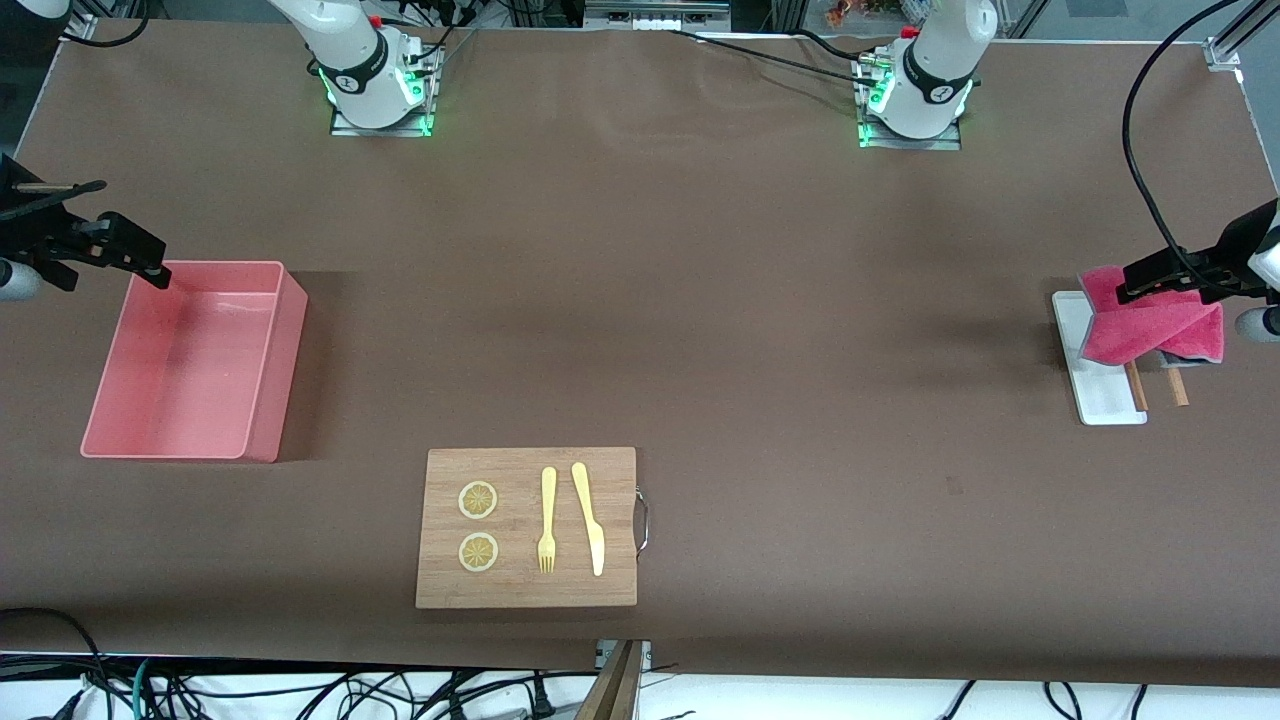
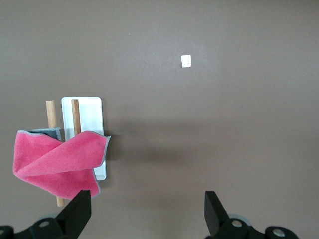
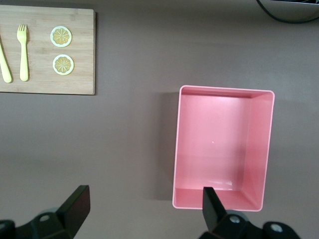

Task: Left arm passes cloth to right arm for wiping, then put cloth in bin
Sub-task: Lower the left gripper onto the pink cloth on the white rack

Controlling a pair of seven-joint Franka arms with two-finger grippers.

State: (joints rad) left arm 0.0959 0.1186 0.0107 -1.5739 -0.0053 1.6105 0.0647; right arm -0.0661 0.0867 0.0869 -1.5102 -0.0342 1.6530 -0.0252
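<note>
The magenta-pink cloth [image 1: 1150, 325] lies loosely folded at the left arm's end of the table, over one end of a flat white tray [image 1: 1100, 395] and two wooden sticks. In the left wrist view the cloth [image 2: 55, 164] covers part of the tray [image 2: 89, 112]. My left gripper [image 2: 145, 214] is open and empty in the air, its gap over bare table beside the cloth; it also shows in the front view [image 1: 1165, 275]. The light pink bin [image 1: 195, 360] stands empty at the right arm's end. My right gripper [image 3: 144, 204] is open and empty over the bin's [image 3: 222, 149] edge and the table beside it.
A wooden board [image 1: 527, 527] with two lemon slices [image 1: 478, 525], a yellow fork [image 1: 547, 520] and a yellow knife [image 1: 589, 515] lies nearer the front camera at mid-table. The board also shows in the right wrist view [image 3: 47, 50]. A small white mark [image 2: 186, 60] is on the table.
</note>
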